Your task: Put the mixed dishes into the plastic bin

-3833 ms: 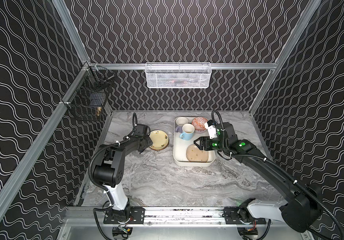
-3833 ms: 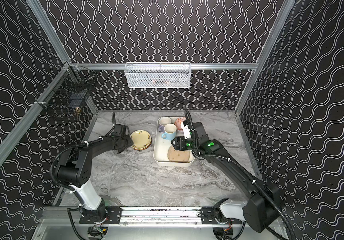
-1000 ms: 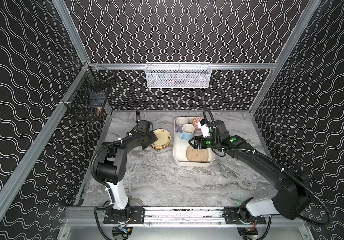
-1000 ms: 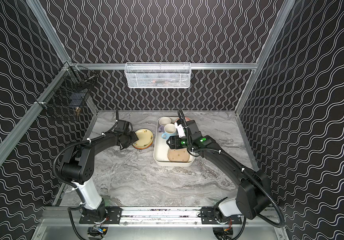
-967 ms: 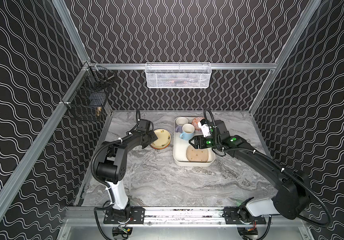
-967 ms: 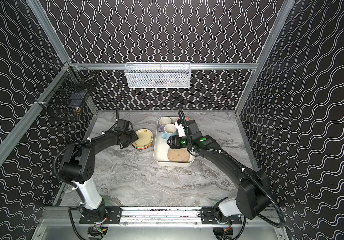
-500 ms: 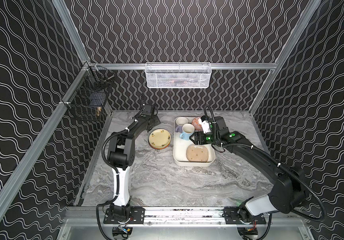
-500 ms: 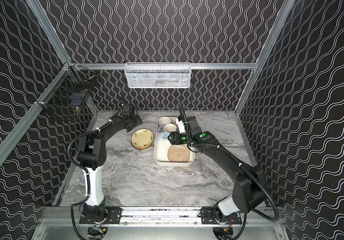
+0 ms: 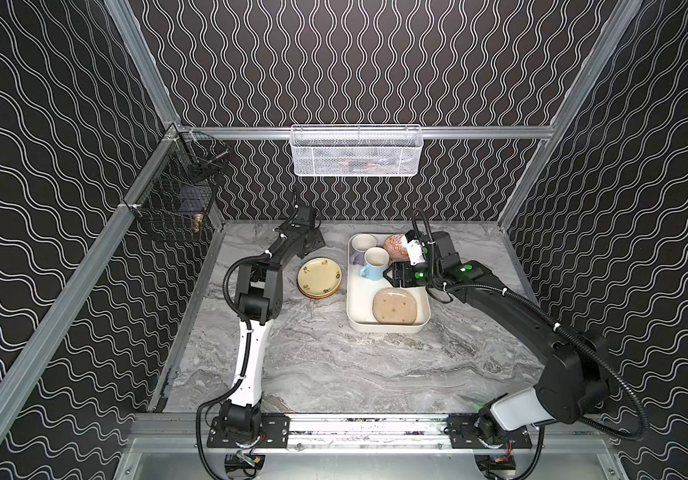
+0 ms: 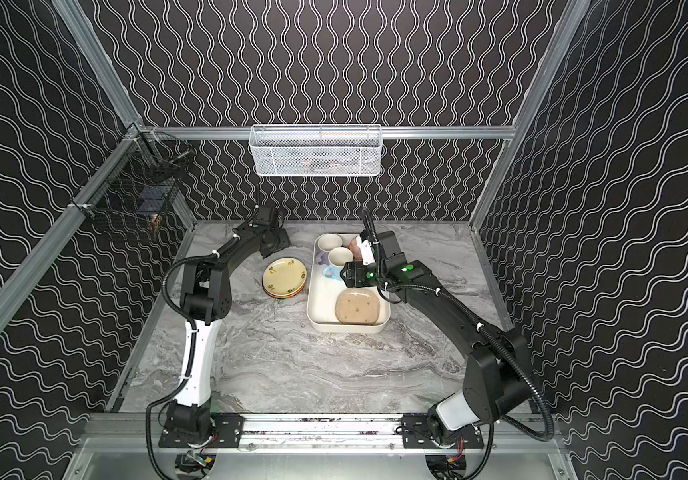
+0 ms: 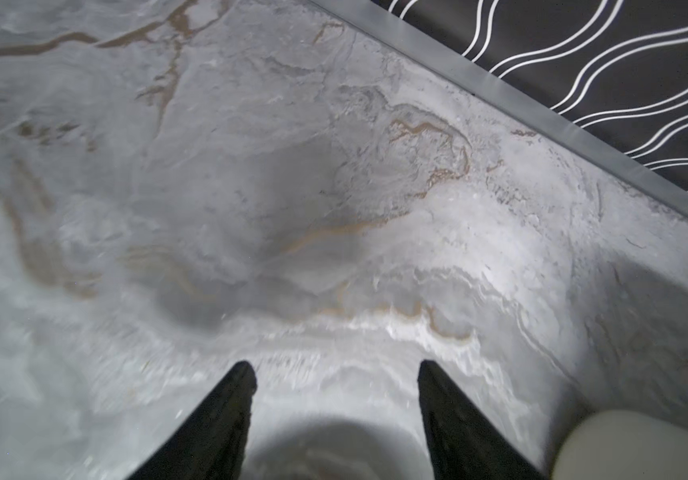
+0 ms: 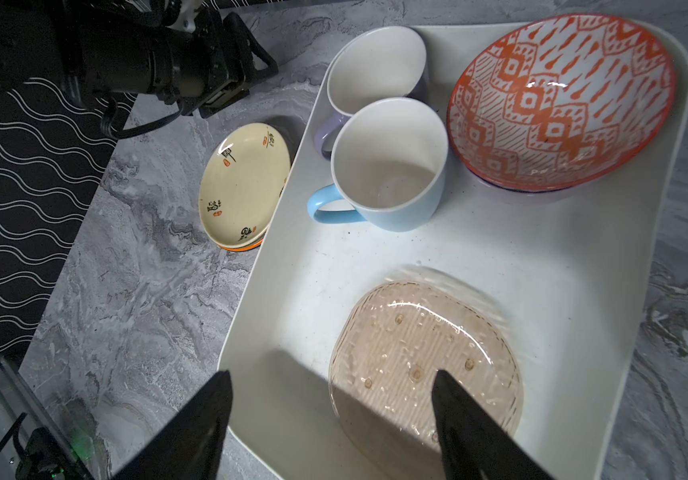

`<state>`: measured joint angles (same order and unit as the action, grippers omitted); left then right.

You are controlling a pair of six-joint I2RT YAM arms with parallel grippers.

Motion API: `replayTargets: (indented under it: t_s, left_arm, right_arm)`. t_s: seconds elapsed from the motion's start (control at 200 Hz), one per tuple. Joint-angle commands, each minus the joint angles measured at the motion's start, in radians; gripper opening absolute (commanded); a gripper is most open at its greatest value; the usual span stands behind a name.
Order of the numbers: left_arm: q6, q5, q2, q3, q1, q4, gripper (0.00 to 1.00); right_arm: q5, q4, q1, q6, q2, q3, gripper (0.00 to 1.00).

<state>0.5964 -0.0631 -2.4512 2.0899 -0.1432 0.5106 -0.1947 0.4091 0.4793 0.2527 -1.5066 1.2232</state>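
Observation:
The cream plastic bin holds a light-blue mug, a lilac mug, an orange-patterned bowl and a tan ribbed plate. Left of the bin, a short stack of small plates with a pale yellow one on top sits on the marble. My right gripper hovers open over the bin, empty. My left gripper is open over bare marble behind the stack.
A white wire-mesh basket hangs on the back wall and a black wire basket on the left rail. The back wall's metal edge runs close to my left gripper. A bin corner shows beside it.
My left gripper has left the plate stack's edge and swung toward the back wall. My right gripper has shifted only slightly over the bin.

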Motion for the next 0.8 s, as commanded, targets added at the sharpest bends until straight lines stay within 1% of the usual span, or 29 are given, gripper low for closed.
replayTargets:
  t_s: [0.0,0.095,0.26,0.405,0.551,0.796]
  left_arm:
    - [-0.028,0.024,-0.004,0.005,-0.008,0.045,0.66]
    - [-0.035,0.022,0.015,-0.039,-0.014,0.028,0.64]
    - [-0.055,0.031,0.019,-0.074,-0.022,0.038,0.62]
    - [-0.066,0.033,0.04,-0.129,-0.033,0.032,0.58]
    - [-0.074,0.04,0.088,-0.211,-0.038,0.009,0.55]
    - [-0.09,0.042,0.183,-0.354,-0.054,-0.01,0.53]
  right_arm:
    - [-0.008,0.001,-0.004,0.0,-0.001,0.006,0.77]
    - [-0.016,-0.003,-0.008,0.001,-0.003,0.003,0.77]
    - [-0.031,-0.009,-0.007,0.006,-0.002,-0.006,0.77]
    - [-0.034,-0.013,-0.008,0.009,0.013,-0.02,0.77]
    - [-0.047,-0.018,-0.007,0.014,0.028,-0.038,0.77]
    - [-0.063,-0.022,-0.007,0.019,0.058,-0.071,0.77]
